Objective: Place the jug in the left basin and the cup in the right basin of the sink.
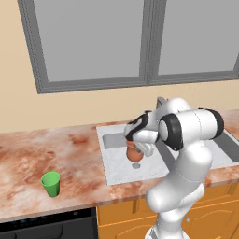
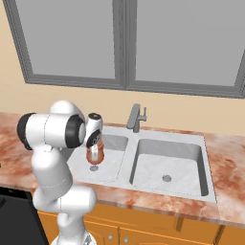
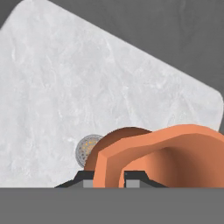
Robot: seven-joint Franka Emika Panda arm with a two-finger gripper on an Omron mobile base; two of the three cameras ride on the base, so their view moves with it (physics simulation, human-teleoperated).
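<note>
The gripper (image 3: 109,177) pinches the jug's (image 1: 134,152) rim, holding it over the smaller basin (image 2: 109,162) near its drain (image 3: 87,149); released here, the jug probably lands in the left basin; the cup (image 1: 51,184) waits on the counter (image 1: 28,154).

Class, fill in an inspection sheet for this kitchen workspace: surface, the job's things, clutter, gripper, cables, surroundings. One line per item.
Surface: marbled reddish counter with a light grey sink set into it.
Job's things: jug held above the left basin, over its drain; cup upright on the counter, left of the sink; right basin holds nothing.
Clutter: nothing seen.
Gripper: gripper shut on the jug's rim, one finger inside, one outside.
Cables: nothing seen.
Surroundings: grey faucet behind the sink, window above, wooden cabinets below.
</note>
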